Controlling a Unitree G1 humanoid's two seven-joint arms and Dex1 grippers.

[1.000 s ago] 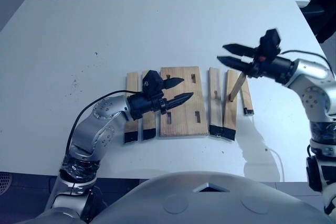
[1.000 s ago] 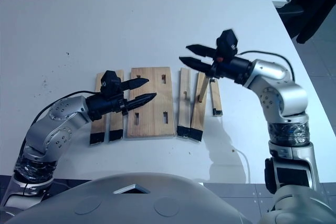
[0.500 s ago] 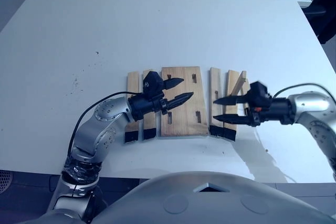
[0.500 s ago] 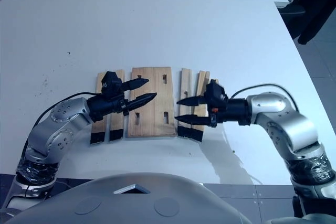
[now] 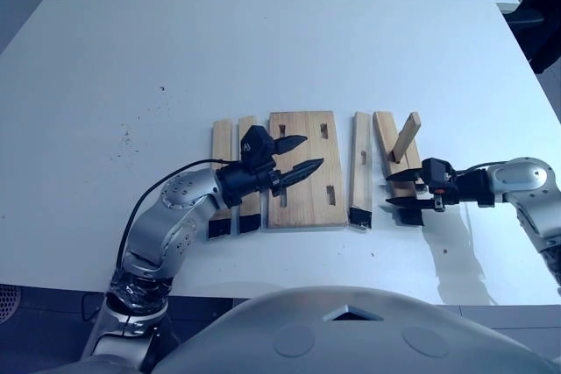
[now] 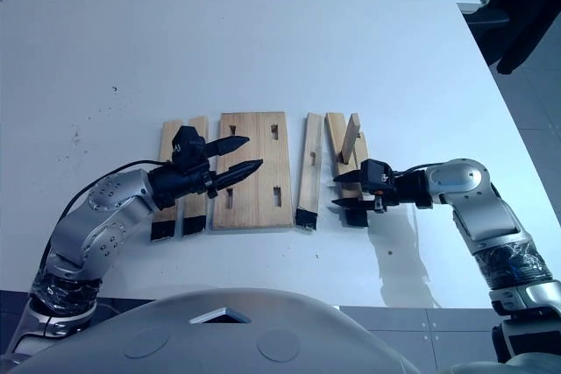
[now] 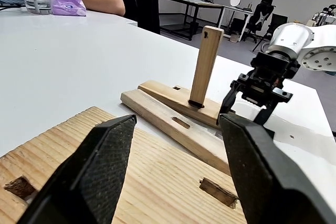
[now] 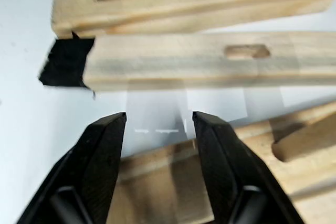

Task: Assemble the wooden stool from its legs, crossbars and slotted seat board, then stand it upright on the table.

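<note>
Right hand [image 5: 391, 190] was partly open, sitting low at the near end of the rightmost leg [image 5: 383, 133], where a crossbar [image 5: 405, 135] stood tilted in the slot. Left hand [image 5: 312, 151] was partly open too, hovering over the seat board [image 5: 302, 208], left half. The whole lot sat close to the front edge of the surface [image 5: 263, 50], with loads of bare room behind and out left.

Silver rounded arm shells [image 5: 178, 206]; black cables [image 5: 154, 190]; black, perhaps textured, left gripper [image 5: 314, 151] and right gripper [image 5: 387, 190]
</note>
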